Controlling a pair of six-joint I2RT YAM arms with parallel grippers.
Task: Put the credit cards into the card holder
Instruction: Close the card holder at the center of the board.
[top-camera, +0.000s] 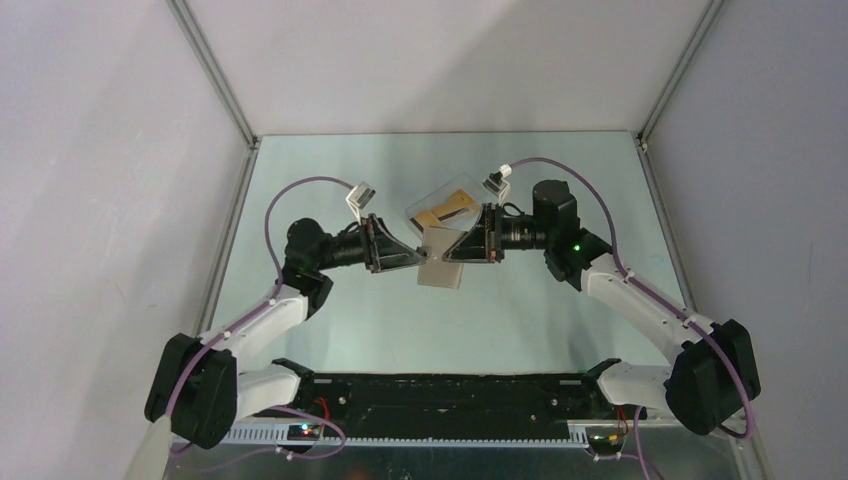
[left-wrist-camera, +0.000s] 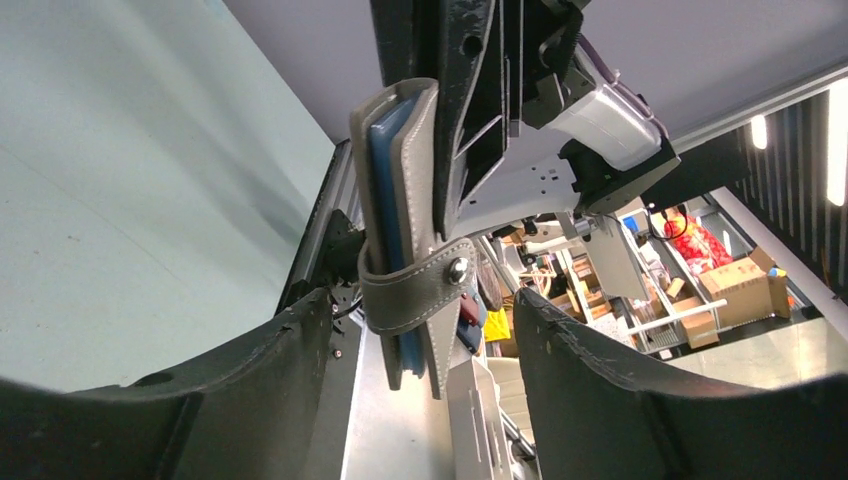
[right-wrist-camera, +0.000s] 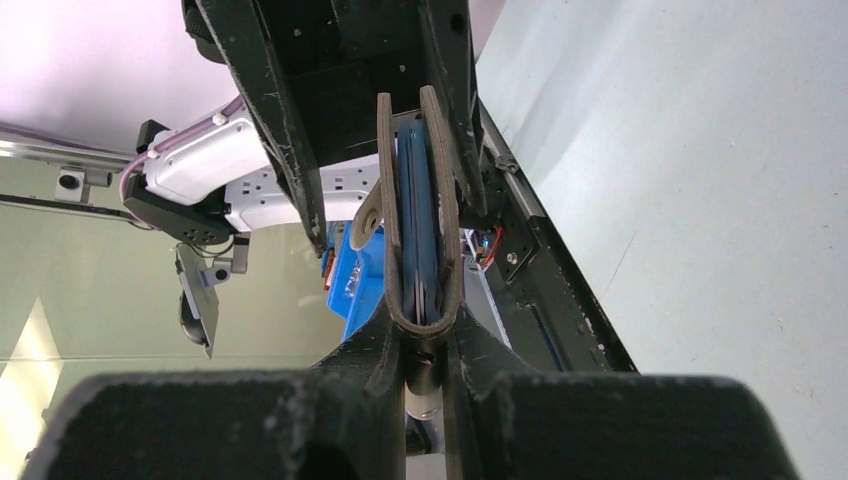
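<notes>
The grey-taupe card holder (top-camera: 441, 268) hangs in the air between my two grippers, folded shut with its snap strap unfastened. My right gripper (top-camera: 452, 252) is shut on its folded spine (right-wrist-camera: 423, 318). My left gripper (top-camera: 417, 258) is open; its fingers (left-wrist-camera: 300, 350) stand on either side of the holder's strap end (left-wrist-camera: 410, 290) without pressing it. Blue edges show between the holder's flaps (right-wrist-camera: 418, 190). The orange-gold credit cards (top-camera: 446, 212), one with a dark stripe, lie in a clear plastic box behind the grippers.
The clear plastic box (top-camera: 462, 190) sits tilted on the green table (top-camera: 330, 320) just beyond the grippers. Metal frame rails (top-camera: 232, 240) run along both table sides. Both arms' bases stand at the near edge.
</notes>
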